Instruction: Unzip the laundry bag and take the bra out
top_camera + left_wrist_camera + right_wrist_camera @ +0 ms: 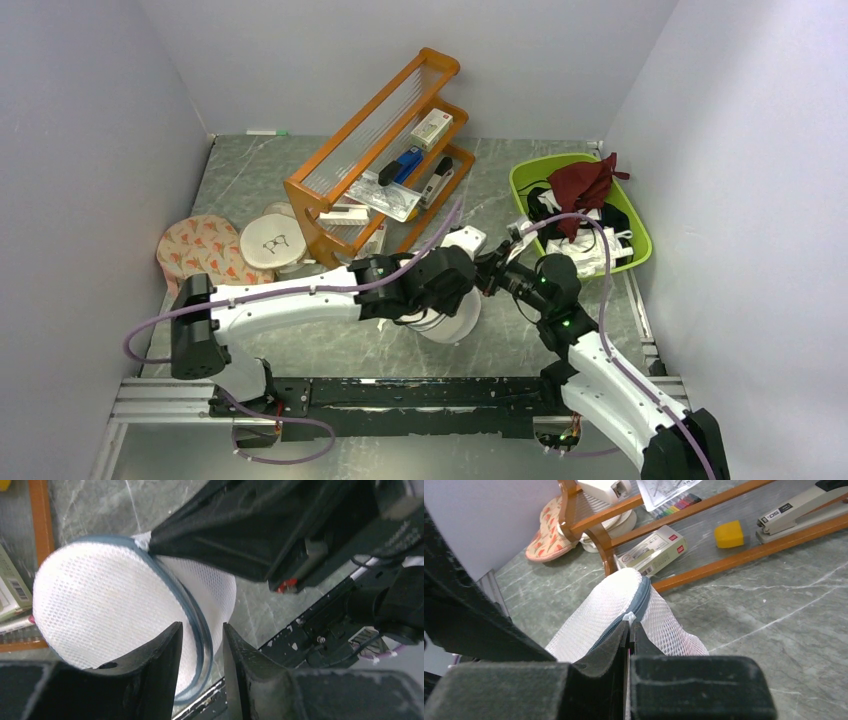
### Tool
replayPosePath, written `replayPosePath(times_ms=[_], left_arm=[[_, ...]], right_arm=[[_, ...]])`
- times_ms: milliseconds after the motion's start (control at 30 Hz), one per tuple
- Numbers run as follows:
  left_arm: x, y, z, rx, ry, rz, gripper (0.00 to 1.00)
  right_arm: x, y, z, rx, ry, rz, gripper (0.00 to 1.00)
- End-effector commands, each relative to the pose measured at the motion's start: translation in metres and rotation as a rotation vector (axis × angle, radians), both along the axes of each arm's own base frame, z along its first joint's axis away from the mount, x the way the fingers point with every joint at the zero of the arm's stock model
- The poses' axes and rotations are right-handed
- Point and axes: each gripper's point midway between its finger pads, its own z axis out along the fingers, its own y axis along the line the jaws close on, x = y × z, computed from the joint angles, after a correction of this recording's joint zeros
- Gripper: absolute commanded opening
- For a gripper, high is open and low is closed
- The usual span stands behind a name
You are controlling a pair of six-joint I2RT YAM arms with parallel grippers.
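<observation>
top view: the laundry bag (455, 322) stood on the table (260, 180) near the middle of its near edge, just near of the orange rack (372, 128). both of your arms met over it.

left wrist view: your left gripper (202, 647) was only narrowly spread. its fingers (155, 670) straddled the dark zipper rim (196, 621), with mesh and rim between them. it was not clamped on the bag, which stood tilted up on its edge.

right wrist view: your right gripper (629, 630) was pressed together. its tips pinched the small white zipper pull (628, 617) where the rim crested the top of the bag. the same pinch showed in the left wrist view, at the upper end of the rim.

along the arc of rim that could be seen, the two mesh halves lay together, so the bag was not yet opened.
</observation>
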Motion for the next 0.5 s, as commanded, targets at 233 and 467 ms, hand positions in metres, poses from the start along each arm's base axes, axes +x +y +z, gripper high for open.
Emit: replayPosePath(times_ms=[233, 467], left_arm=[[0.02, -0.008, 0.011, 0.065, -0.09, 0.045, 0.44], [0.024, 0.001, -0.003, 0.132, -0.098, 0.076, 0.34]], right_arm=[[-0.015, 0.001, 0.0, 0.061, 0.051, 0.031, 0.0], [-0.015, 0.006, -0.003, 0.054, 0.065, 0.059, 0.0]])
